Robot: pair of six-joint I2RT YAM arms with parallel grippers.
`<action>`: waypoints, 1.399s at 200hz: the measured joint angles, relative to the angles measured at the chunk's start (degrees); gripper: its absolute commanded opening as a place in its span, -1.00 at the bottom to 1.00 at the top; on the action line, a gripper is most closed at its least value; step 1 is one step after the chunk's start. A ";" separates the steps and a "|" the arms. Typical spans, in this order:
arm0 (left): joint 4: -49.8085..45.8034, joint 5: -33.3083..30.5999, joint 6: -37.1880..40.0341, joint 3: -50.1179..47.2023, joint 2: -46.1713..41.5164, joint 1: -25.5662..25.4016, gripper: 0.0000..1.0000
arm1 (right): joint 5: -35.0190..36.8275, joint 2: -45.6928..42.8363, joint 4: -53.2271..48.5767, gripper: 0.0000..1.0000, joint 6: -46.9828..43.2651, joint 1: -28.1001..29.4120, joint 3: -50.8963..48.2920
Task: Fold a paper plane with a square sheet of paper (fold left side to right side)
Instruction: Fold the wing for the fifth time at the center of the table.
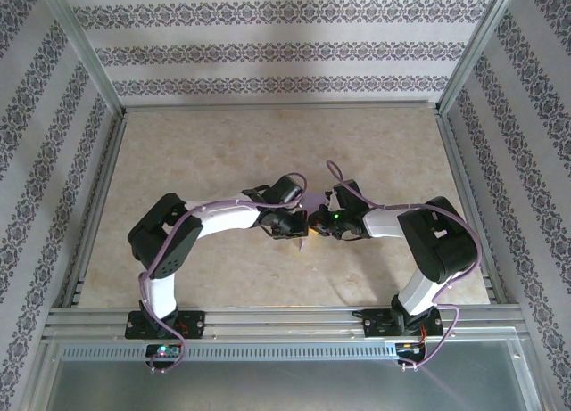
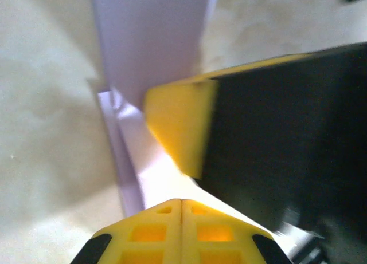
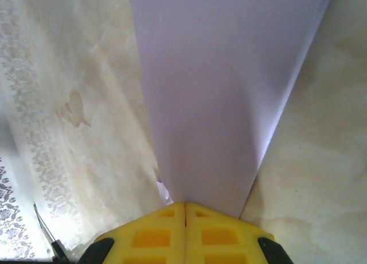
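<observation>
The lavender paper [image 3: 223, 103] is folded into a narrow, tapering, layered shape, the paper plane [image 2: 149, 40]. It runs away from both wrist cameras over the beige table. My right gripper [image 3: 185, 204] is shut, its yellow tips pinching the paper's near end. My left gripper [image 2: 182, 202] is shut too, with creased layers of the paper coming out at its tips. One yellow finger [image 2: 178, 126] of the right gripper presses on the paper just ahead of it. In the top view the two grippers [image 1: 299, 224] [image 1: 318, 222] meet at the table's middle and hide most of the paper.
The beige table [image 1: 268, 143] is ringed by an aluminium frame [image 1: 277, 108] and patterned walls [image 1: 268, 45]. Free surface lies beyond the grippers and to both sides. Purple cables [image 1: 214, 208] loop over the arms.
</observation>
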 measured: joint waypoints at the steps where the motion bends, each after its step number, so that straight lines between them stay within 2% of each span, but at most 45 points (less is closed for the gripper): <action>1: 0.02 0.09 -0.04 0.00 -0.13 0.02 -0.87 | 0.00 0.00 -0.02 -1.00 0.00 0.00 0.00; 39: 3.02 5.07 -3.17 -2.86 -5.35 0.20 -0.95 | -0.02 0.00 0.00 -1.00 -0.15 0.02 0.00; 86: 4.55 7.78 -5.73 -7.63 -4.31 0.15 -0.97 | 0.20 0.07 0.42 -1.00 -0.63 0.55 0.00; 280: 6.99 7.89 -6.16 -4.85 3.17 0.15 -1.00 | 0.63 0.39 0.39 -1.00 -1.51 1.51 0.46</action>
